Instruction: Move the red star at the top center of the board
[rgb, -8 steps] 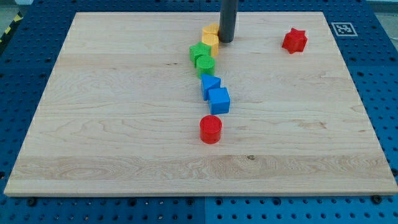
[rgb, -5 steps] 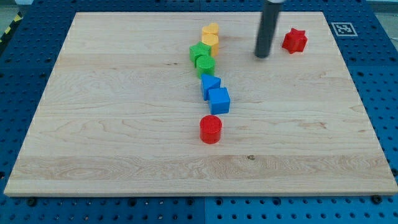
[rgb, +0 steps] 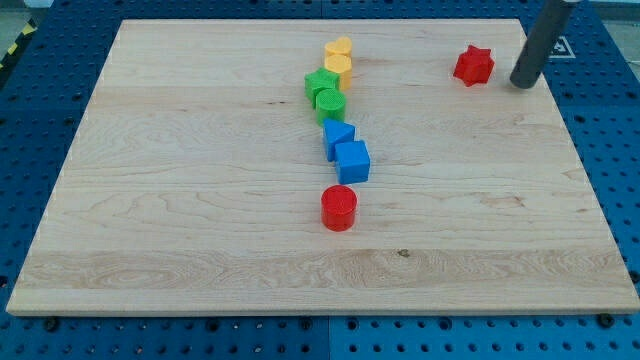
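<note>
A pale wooden counter filled most of the view, resting on a blue perforated surface. The red star sat near the view's top right, flat on the wood and well apart from every other block. My tip, the lower end of a straight dark rod slanting in from the view's top right corner, stood just to the view's right of the red star, slightly lower in the view, with a narrow strip of bare wood between them; the two were not touching. The arm carried no pincer, so there was nothing to open, close or grip; only the rod met the counter. Near the view's top centre, a loose column of blocks ran down toward the middle. Two yellow blocks came first, a heart and a hexagon touching. Touching the hexagon below and to the left were two green blocks pressed together. Below them a blue block touched a blue cube. A red cylinder stood alone beneath the cube, near the counter's centre.
</note>
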